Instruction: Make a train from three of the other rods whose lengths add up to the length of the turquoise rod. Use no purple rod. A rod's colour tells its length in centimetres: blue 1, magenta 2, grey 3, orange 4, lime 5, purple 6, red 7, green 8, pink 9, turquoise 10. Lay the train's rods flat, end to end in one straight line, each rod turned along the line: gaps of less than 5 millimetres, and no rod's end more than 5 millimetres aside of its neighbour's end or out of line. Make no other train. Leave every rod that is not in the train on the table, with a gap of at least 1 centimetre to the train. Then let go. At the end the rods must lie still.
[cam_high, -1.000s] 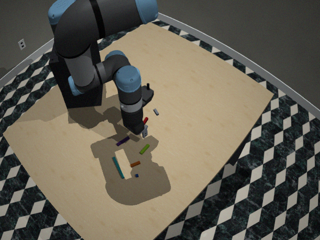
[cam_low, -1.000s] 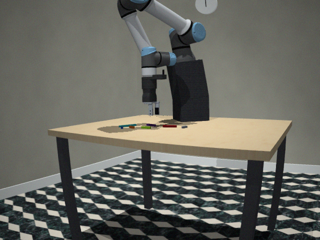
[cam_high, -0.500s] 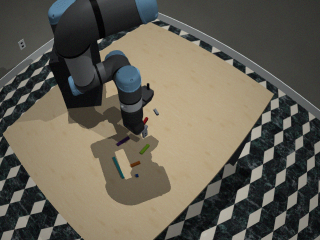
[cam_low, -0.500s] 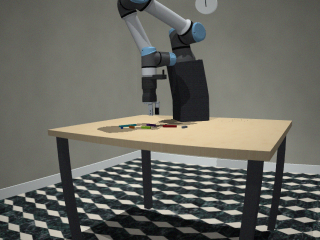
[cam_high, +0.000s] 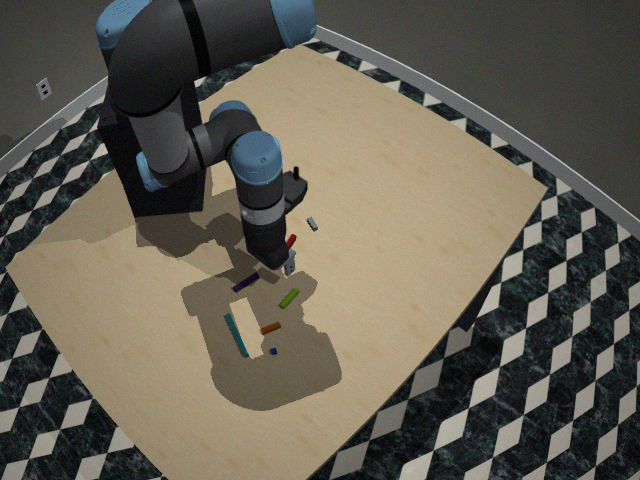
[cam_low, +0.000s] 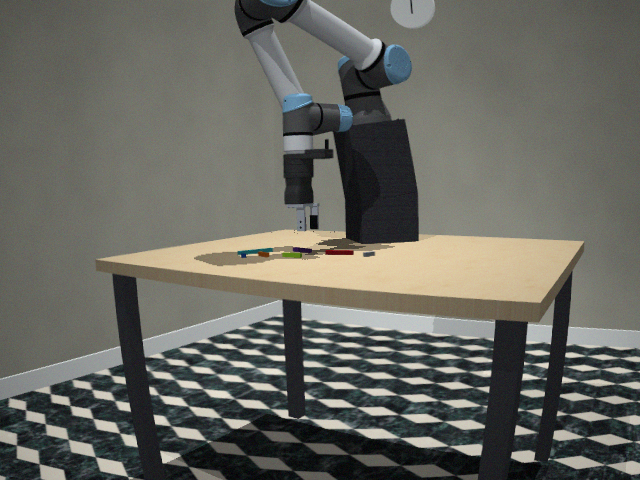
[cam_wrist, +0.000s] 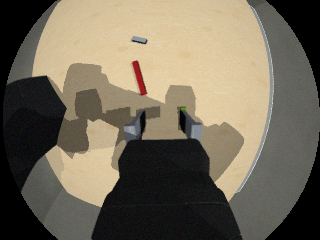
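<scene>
On the worktop (cam_high: 413, 155), left to right: turquoise rod (cam_high: 236, 335), purple rod (cam_high: 245, 282), orange rod (cam_high: 270, 327), lime rod (cam_high: 288, 298), red rod (cam_low: 339, 252), grey rod (cam_high: 312, 223). The tool (cam_low: 307, 217) hangs above them, fully open, holding nothing.
</scene>
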